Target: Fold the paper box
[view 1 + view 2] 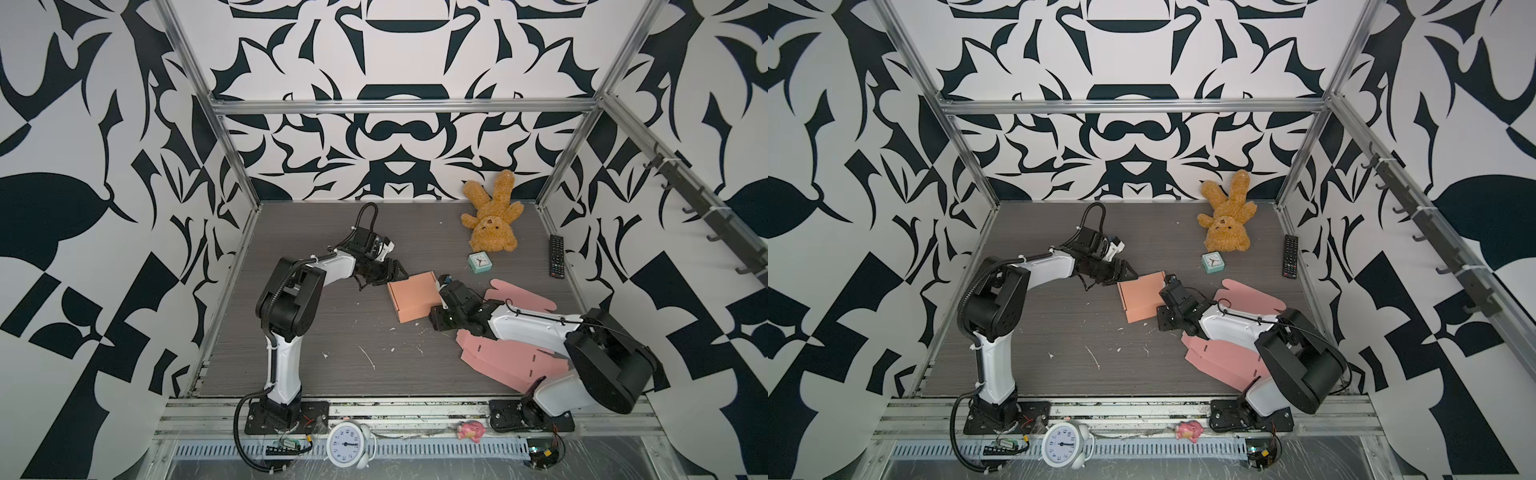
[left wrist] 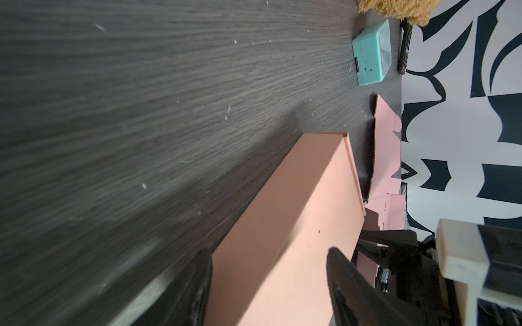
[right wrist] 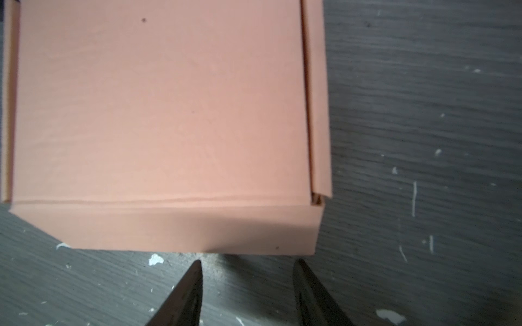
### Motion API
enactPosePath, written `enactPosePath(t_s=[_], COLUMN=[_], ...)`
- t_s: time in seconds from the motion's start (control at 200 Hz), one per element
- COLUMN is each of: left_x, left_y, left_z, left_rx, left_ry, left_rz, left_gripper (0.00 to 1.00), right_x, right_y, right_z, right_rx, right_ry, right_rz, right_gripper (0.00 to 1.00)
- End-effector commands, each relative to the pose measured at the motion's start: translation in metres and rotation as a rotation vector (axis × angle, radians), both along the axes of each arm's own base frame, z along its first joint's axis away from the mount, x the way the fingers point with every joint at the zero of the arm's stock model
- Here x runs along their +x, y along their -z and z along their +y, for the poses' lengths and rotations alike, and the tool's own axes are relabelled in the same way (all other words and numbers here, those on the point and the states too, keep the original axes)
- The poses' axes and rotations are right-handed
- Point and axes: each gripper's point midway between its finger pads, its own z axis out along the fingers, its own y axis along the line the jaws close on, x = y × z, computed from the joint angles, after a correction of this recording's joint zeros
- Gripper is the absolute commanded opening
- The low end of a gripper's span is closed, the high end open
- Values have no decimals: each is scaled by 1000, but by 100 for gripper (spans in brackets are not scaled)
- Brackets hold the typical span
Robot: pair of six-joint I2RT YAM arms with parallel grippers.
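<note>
Box (image 1: 415, 296) is the marker. Left of it and on its near side: bare table (image 1: 332, 332), wide lane, only white flecks. Far side, mid: open thru to the back wall. Far-left corner blocked, left gripper (image 1: 397, 274) straddles it, jaws apart, contact unclear. Right side crowded: right gripper (image 3: 247, 265) sits just short of the box wall, jaws apart, nothing btwn; its arm lies over flat pink sheets (image 1: 511, 357). Far-right of box: teal clock (image 1: 480, 262) near, teddy (image 1: 492, 220) beyond, remote (image 1: 556, 255) well off by the side wall.
</note>
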Motion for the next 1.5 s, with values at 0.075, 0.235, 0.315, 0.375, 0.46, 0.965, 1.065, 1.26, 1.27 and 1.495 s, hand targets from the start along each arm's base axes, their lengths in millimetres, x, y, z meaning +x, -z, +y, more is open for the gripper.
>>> enactPosePath(t_s=[0.075,0.235,0.315,0.375,0.46,0.965,1.065,1.26,1.27,1.495], left_x=[-20,-36,-44,-50,-59,-95,-99,-106,-106,-116], left_y=[-5,-4,-4,-4,-2,-2,-6,-7,-7,3], left_z=[-2,2,4,5,6,18,18,16,16,20], left_rx=[-13,-9,-10,-11,-8,1,-4,-7,-7,14], left_ry=[33,41,39,40,43,41,44,53,54,57], left_rz=[1,2,3,7,13,14,13,19,18,39], left_gripper=[67,66,66,65,65,65,64,64,64,63], right_x=[10,9,10,9,9,7,8,9,9,7], right_y=[-11,-8,-9,-9,-8,-12,-13,-16,-16,-17], right_z=[8,7,6,7,9,29,35,45,45,51], right_rx=[30,22,16,16,16,20,26,48,48,64], right_ry=[8,10,9,7,-1,-40,-49,-62,-62,-71], right_rz=[-40,-36,-38,-38,-35,-50,-51,-55,-55,-58], right_gripper=[54,53,54,54,54,54,54,54,54,54])
